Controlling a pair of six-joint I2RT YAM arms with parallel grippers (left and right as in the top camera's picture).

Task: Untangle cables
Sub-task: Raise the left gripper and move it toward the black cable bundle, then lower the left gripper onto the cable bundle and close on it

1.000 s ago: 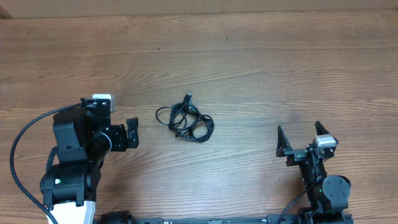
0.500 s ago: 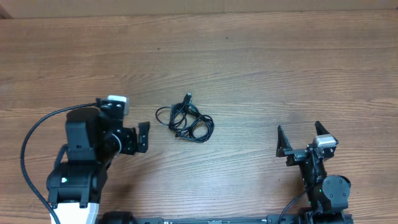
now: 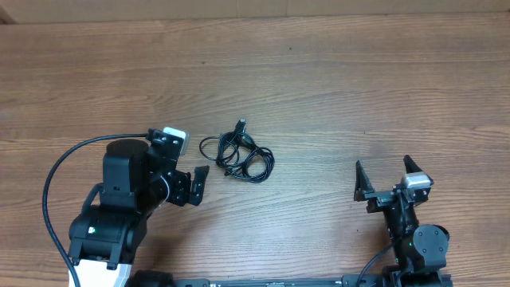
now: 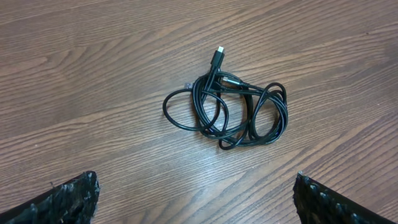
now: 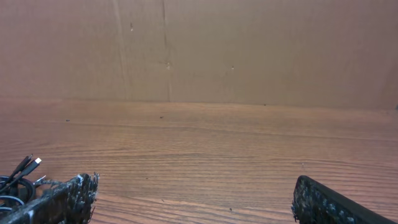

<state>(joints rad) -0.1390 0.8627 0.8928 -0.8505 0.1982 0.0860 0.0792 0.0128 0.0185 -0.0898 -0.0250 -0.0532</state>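
Two arms: you have one at each side of the table [image 3: 319, 80], both at its near edge, with the cables between them.
Left gripper [image 3: 194, 186]: fingers spread wide, nothing between them. It sits just beside the cables on their left, apart from them, and is turned toward them. Its wrist view frames the bundle squarely between the fingertips, so I judge this a line-up for a first grasp.
Cables [image 4: 227, 115]: thin black cords bunched in overlapping loops, flat on the bare wood left of centre. No finger touches them. One loop stands out on the left, nearest your open fingers, and looks the easiest strand to take.
Plug [image 4: 219, 55]: a silvery-tipped end sticks out at the far side of the bundle, free of the loops. A second, smaller end shows at the left. Which cord each belongs to cannot be told.
Right gripper [image 3: 382, 171]: fingers spread wide, empty, well apart from the cables. Its wrist view catches them only at the lower left edge [image 5: 18, 177]. I judge it parked clear, ready to hold one strand while the left pulls another.
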